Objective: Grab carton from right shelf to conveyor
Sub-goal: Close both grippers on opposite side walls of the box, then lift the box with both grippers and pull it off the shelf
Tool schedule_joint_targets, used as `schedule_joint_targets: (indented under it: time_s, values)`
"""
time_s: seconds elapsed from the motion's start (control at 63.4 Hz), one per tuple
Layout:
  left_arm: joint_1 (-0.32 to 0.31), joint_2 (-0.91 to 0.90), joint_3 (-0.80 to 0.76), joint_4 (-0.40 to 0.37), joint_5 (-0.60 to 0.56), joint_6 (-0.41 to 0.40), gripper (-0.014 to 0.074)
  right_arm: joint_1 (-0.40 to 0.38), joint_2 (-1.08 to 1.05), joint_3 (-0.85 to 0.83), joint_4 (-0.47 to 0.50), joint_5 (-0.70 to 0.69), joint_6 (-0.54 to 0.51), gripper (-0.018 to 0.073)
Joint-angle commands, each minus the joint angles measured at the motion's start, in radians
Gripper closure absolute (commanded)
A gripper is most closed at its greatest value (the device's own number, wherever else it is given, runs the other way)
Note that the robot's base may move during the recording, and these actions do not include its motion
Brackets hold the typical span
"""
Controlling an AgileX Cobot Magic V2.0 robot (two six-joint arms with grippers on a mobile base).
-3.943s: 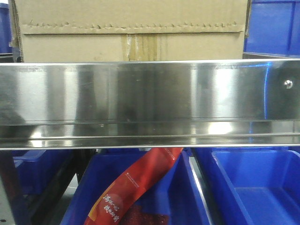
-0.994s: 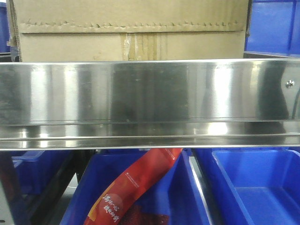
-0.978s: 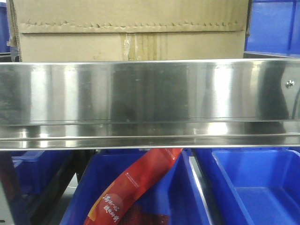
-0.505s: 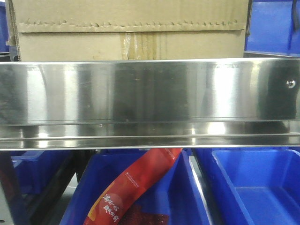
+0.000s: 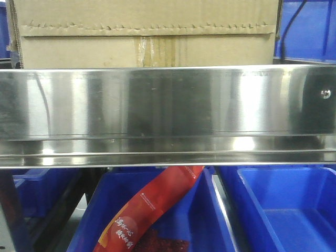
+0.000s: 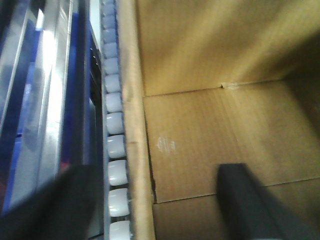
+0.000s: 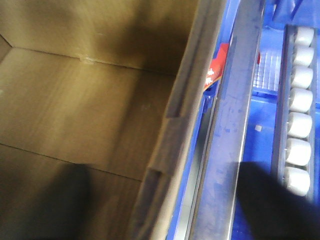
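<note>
Jaws of both arms gape wide astride walls of the carton (image 6: 200, 135); print on red packet (image 5: 149, 207) illegible.

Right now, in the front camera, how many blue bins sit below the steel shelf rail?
3 blue bins: the left bin, partly cut off; the centre bin, holding a red packet; the right bin. The shelf rail may hide others.

Can't see lower face of carton (image 5: 147, 50) behind right shelf (image 5: 168, 105) rail or its top past the frame edge, can't resolve left gripper (image 6: 156, 172) and right gripper (image 7: 165, 170) at carton's walls beyond dark blurs cropped at the bottom, can't read print on red packet (image 5: 152, 210) below carton.
</note>
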Motion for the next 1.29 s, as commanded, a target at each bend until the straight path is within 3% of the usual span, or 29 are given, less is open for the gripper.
schedule_joint_targets:
  time_s: [0.0, 0.032, 0.063, 0.142, 0.315, 0.584, 0.82, 1.278]
  values:
    - [0.002, -0.003, -0.008, 0.001, -0.016, -0.009, 0.0510, 0.001, -0.007, -0.011, -0.013, -0.017, -0.001, 0.0561]
    - [0.002, -0.003, -0.008, 0.001, -0.016, -0.009, 0.0584, 0.001, -0.007, -0.011, -0.013, -0.013, -0.001, 0.0635]
    - [0.002, -0.003, -0.008, 0.001, -0.016, -0.009, 0.0643, 0.001, -0.007, -0.011, -0.013, -0.011, -0.001, 0.0650]
    - [0.002, -0.003, -0.008, 0.001, -0.016, -0.009, 0.0594, 0.001, -0.007, -0.011, -0.013, -0.011, -0.001, 0.0620]
    - [0.002, -0.005, -0.012, 0.001, -0.005, -0.009, 0.0613, 0.001, -0.020, -0.013, -0.013, -0.011, -0.001, 0.0629]
    - [0.002, -0.074, -0.093, -0.001, 0.128, -0.009, 0.0613, 0.001, -0.148, -0.013, -0.013, -0.011, -0.001, 0.0629]
    - [-0.004, -0.184, -0.093, -0.003, 0.131, -0.009, 0.0613, 0.033, -0.276, -0.004, -0.013, -0.011, 0.008, 0.0629]
    - [-0.210, -0.387, 0.131, 0.033, 0.131, -0.035, 0.0613, 0.078, -0.516, 0.312, -0.021, -0.011, 0.008, 0.0629]
